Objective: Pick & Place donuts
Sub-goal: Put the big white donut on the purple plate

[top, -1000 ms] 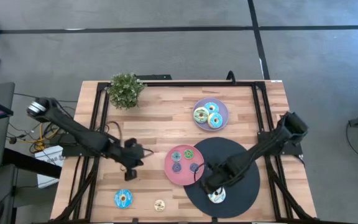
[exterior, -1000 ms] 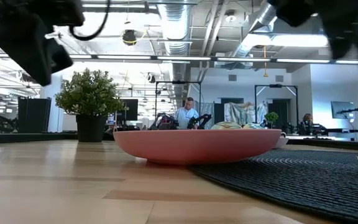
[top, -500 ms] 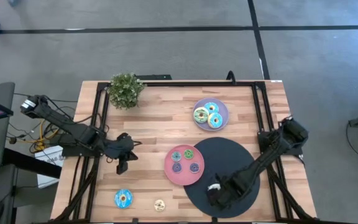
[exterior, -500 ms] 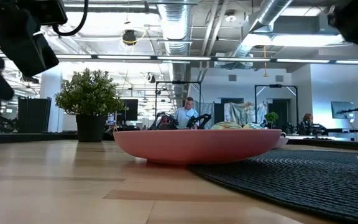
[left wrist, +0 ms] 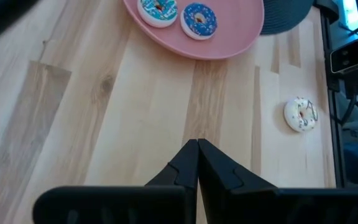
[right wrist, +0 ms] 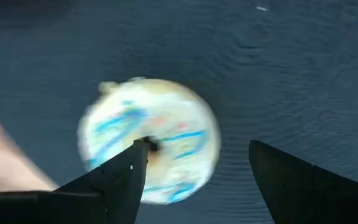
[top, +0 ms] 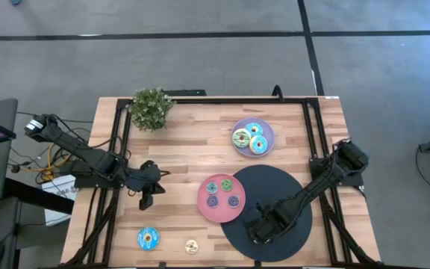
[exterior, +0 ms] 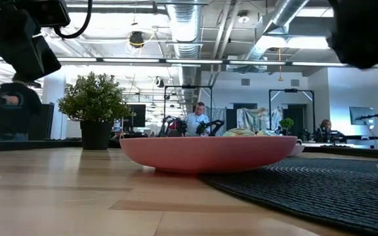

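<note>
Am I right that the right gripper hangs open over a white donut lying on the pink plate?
Not quite. The right gripper does hang open over the white donut, but the right wrist view shows that donut lying on the black disc, not the pink plate.

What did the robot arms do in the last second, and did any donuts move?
The left gripper pulled back slightly from the pink plate toward the table's left edge and stayed shut. The right gripper moved down toward the black disc, came over the white donut and now hangs above it, open, not gripping. All the donuts, both plates and the plant stayed put.
</note>
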Tool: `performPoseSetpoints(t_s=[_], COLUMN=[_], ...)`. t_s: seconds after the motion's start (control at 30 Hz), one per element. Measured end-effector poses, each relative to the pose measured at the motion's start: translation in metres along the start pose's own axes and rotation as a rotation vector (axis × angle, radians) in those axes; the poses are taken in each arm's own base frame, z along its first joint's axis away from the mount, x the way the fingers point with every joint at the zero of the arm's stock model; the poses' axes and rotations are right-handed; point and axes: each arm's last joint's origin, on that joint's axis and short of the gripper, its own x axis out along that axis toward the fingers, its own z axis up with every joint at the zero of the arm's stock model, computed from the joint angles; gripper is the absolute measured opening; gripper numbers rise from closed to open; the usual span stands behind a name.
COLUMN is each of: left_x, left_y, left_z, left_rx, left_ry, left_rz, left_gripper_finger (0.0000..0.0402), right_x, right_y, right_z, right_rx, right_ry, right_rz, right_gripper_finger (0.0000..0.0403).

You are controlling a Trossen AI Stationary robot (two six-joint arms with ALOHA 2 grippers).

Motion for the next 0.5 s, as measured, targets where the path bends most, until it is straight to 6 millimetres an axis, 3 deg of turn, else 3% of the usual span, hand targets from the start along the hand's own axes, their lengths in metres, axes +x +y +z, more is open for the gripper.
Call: performPoseSetpoints(t_s=[0.3,0.5], left_x=[0.0,0.0], left_y=[0.0,0.0], left_z=[0.0,0.0], left_rx=[-0.015,-0.015], left_ry=[0.002,0.002], left_rz=[-0.002,-0.002], left_gripper_finger=[0.0,0.0], right_x=[0.019,0.02], right_y=[-0.005,-0.005], right_z=[0.0,0.0], right_rx=[0.051,0.058], right_ry=[0.024,0.022], right_rz=[0.056,0.065], right_gripper_finger=[0.0268,0.0222])
